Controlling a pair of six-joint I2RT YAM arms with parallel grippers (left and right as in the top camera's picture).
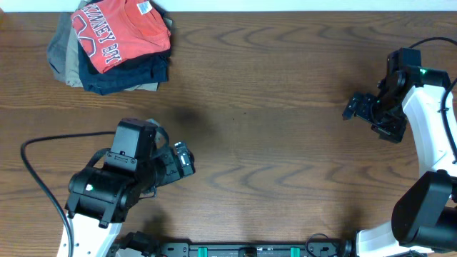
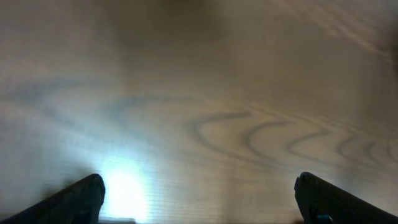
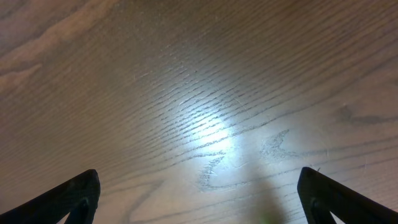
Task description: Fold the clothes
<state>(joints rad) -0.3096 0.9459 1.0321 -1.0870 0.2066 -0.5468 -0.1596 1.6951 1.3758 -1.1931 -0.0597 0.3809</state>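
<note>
- The red T-shirt (image 1: 121, 32) sits in the far left corner of the tabletop (image 1: 271, 86), on the side away from the robot
- It lies on top of a pile of folded clothes (image 1: 125, 77), dark blue and grey ones, and it touches them
- The shirt looks folded up small, with its letters facing up and a little white label (image 1: 145, 8) near its far edge
- The left gripper (image 1: 184, 160) hangs over bare wood close to the robot's side; it is spread wide and holds nothing
- Its own camera shows two dark fingers (image 2: 81, 196) far apart, with only wood between them
- The right gripper (image 1: 353, 107) is way over on the right side, also spread wide and empty
- Its camera shows only wood and a bright spot of light
- From the left gripper, the shirt lies farther out and a bit to the left
- The left arm is much nearer to it, while the right gripper would have to cross almost the whole tabletop
- The folded shirt looks nearly square and is turned on a slant, so I cannot pick out a long side; the letters run on a slant too
- I think the left arm should reach for it first and bring it to the bare middle
- It may pinch the clothes under the shirt by mistake, since they lie right against it
</note>
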